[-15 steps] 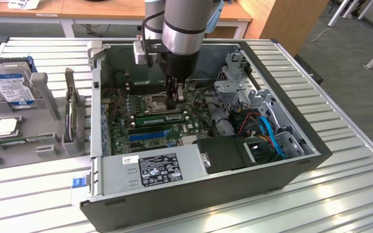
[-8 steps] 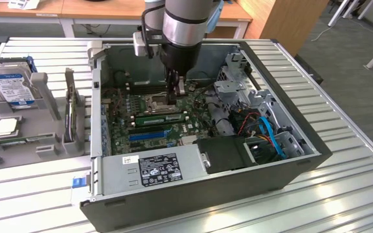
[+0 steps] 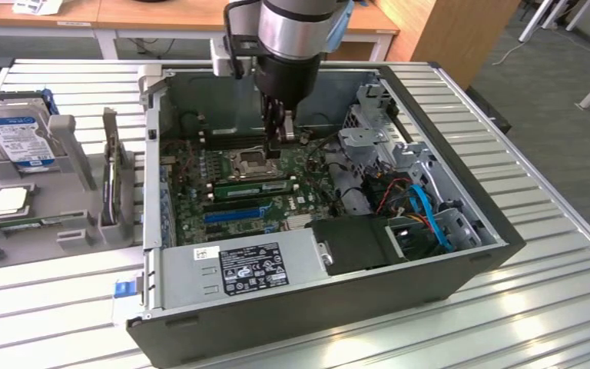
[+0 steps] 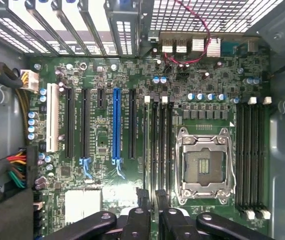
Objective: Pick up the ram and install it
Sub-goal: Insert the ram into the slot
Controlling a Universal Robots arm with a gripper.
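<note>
The ram [image 3: 254, 187] is a long green stick lying along a black memory slot on the motherboard [image 3: 274, 165], just in front of the CPU socket [image 3: 250, 160]. I cannot tell whether its clips are latched. My gripper [image 3: 285, 137] hangs inside the open computer case, above the board beside the socket and apart from the ram. In the wrist view the gripper [image 4: 151, 197] stands open by a narrow gap with nothing between its black fingers [image 4: 141, 210]. It points along the bank of memory slots [image 4: 162, 145] next to the CPU socket [image 4: 203, 167].
The case walls [image 3: 418, 123], a drive cage [image 3: 372, 142], blue cables [image 3: 433, 219] and the power supply [image 3: 243, 269] crowd the board. At the exterior view's left, a grey tray [image 3: 70, 231] holds a blue-labelled hard drive [image 3: 18, 134] and an upright card [image 3: 113, 177]. A long blue slot [image 4: 116, 125] runs beside the black slots.
</note>
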